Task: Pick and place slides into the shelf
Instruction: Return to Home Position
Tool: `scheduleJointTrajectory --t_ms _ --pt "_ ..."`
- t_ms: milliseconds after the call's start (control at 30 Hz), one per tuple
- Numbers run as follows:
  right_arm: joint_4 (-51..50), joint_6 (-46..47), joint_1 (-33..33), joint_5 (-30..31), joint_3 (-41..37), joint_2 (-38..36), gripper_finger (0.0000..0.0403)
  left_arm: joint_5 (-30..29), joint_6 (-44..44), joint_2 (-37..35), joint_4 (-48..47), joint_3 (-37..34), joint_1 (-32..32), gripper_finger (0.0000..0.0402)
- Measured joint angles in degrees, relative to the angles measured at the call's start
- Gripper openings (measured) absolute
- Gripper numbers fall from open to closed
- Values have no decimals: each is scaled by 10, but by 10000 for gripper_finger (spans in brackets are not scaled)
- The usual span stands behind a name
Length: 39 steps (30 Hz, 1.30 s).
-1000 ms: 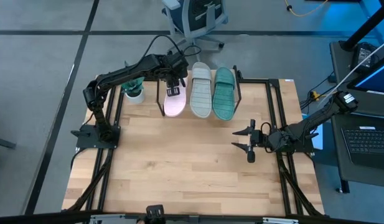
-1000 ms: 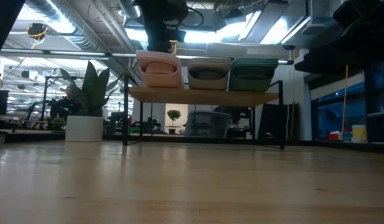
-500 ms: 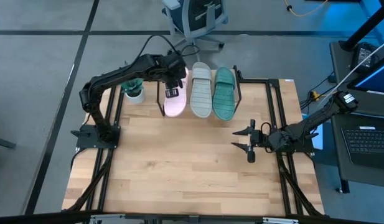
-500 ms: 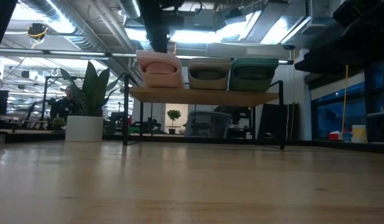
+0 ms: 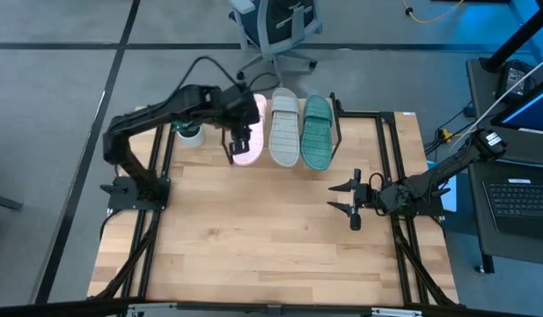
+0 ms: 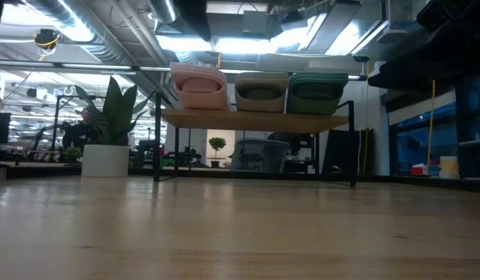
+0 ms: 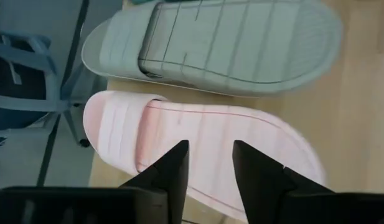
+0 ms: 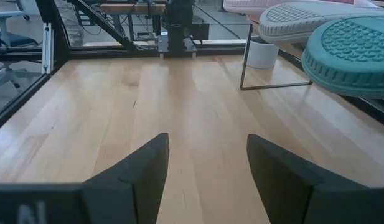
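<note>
Seen from above, a pale wooden table with two dark robot arms, one at each side; at the far edge of the table stood the shelf, a low light-wood plank on thin black legs; all three slides lay on it side by side, touching or nearly so, each right way up: the pink slide on the left, the grey slide in the middle, the teal slide on the right. In the left wrist view the strap ends of the pink and grey slides stuck out past the plank's edge, over the floor.

The left gripper hovered well above the near end of the pink slide, apart from it; its fingers stood a little way apart with nothing between them, the pink footbed showing through the gap. The right gripper hung low over the right side of the table, well apart from the shelf, pointing toward the table's middle; its fingers were about half open and held nothing.

A small potted plant stood at the shelf's left end, just beside it; an office chair stood on the floor beyond the table; an open laptop sat off to the right.
</note>
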Motion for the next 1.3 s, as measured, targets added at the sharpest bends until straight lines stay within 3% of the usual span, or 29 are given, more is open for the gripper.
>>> scheduleJointTrajectory --t_ms 333,500,733,967,1133,1300 --pt "8 0 0 -1 0 0 218 -1 -50 -99 -2 -1 -89 45" --pt "19 0 0 -1 0 0 218 1 -39 -157 101 -54 -159 30" --pt "25 0 1 -19 0 0 218 17 0 -250 261 -238 -209 25" --pt "46 -2 1 -54 0 0 218 83 0 -389 464 -453 -175 30" --pt "48 -6 1 -55 0 0 218 170 -36 -495 601 -602 -151 28" --pt "54 -19 1 -55 0 0 218 181 -50 -546 785 -775 -148 26"
